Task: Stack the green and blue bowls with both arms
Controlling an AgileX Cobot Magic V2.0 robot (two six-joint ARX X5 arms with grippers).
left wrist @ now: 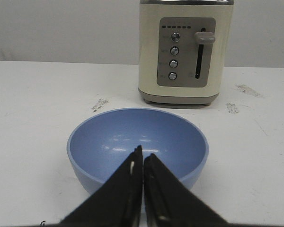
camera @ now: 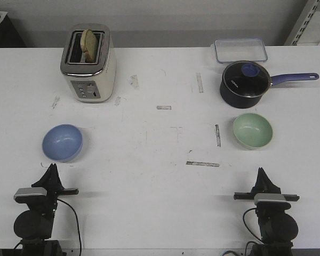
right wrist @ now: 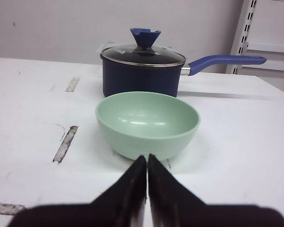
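The blue bowl (camera: 62,142) stands upright on the white table at the left; it also shows in the left wrist view (left wrist: 137,144). The green bowl (camera: 252,130) stands upright at the right, in front of the saucepan; it also shows in the right wrist view (right wrist: 147,123). My left gripper (camera: 53,169) is shut and empty, just short of the blue bowl (left wrist: 142,153). My right gripper (camera: 261,173) is shut and empty, a short way before the green bowl (right wrist: 147,158). The two bowls are far apart.
A cream toaster (camera: 89,63) with a slice of bread stands at the back left. A dark saucepan (camera: 245,82) with a glass lid and purple handle stands behind the green bowl. A clear lidded box (camera: 240,50) lies at the back right. Tape marks dot the table.
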